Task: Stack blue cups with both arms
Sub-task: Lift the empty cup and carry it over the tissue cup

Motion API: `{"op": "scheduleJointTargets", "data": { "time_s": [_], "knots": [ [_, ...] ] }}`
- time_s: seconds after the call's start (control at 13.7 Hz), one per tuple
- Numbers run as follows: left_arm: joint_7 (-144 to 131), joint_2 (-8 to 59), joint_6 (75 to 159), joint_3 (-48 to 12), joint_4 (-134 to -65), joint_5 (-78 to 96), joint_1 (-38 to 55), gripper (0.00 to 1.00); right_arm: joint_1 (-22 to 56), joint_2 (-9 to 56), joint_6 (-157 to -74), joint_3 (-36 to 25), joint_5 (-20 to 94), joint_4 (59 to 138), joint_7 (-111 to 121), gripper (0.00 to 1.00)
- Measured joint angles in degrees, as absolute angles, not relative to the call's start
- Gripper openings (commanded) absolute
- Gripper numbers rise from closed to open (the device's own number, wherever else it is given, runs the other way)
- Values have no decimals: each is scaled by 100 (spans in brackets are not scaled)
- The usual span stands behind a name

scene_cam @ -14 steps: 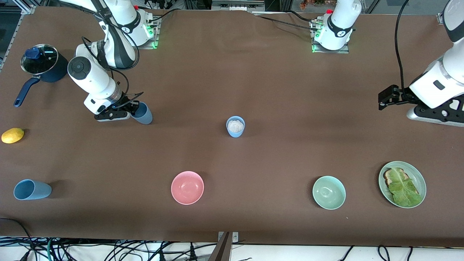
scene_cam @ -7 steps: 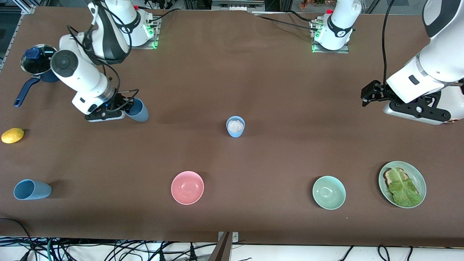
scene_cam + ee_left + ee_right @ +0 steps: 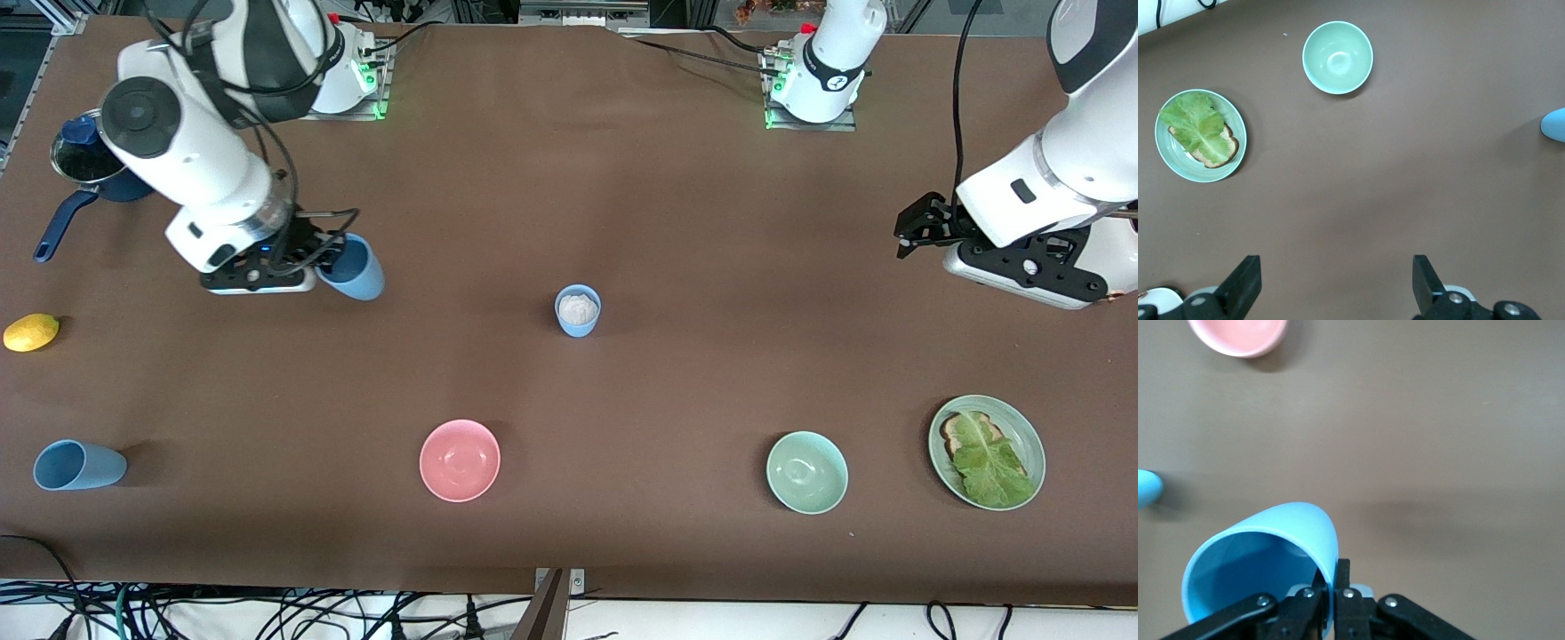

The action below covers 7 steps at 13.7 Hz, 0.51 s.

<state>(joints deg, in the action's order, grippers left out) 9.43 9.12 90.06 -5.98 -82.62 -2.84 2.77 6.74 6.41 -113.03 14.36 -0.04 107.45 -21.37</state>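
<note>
Above the table, right hand (image 3: 327, 258) pinching blue cup (image 3: 353, 269), tilted.

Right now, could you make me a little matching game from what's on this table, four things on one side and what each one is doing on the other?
Things:
1. right hand
2. left hand
3. blue cup in the middle of the table
4. green plate

States:
A. holds bread with a lettuce leaf
B. open and holding nothing, over bare table
C. shut on the rim of a tilted blue cup, lifted off the table
D. stands upright with something white inside

Pairs: 1-C, 2-B, 3-D, 4-A
</note>
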Motion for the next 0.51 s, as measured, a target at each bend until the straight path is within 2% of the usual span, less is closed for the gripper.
{"op": "scheduleJointTargets", "data": {
  "time_s": [0.51],
  "knots": [
    [794,716,8888,-601,-8462,-283,159,100,2008,1991,-11325,1464,29,9108,-4458,0]
  ]
}}
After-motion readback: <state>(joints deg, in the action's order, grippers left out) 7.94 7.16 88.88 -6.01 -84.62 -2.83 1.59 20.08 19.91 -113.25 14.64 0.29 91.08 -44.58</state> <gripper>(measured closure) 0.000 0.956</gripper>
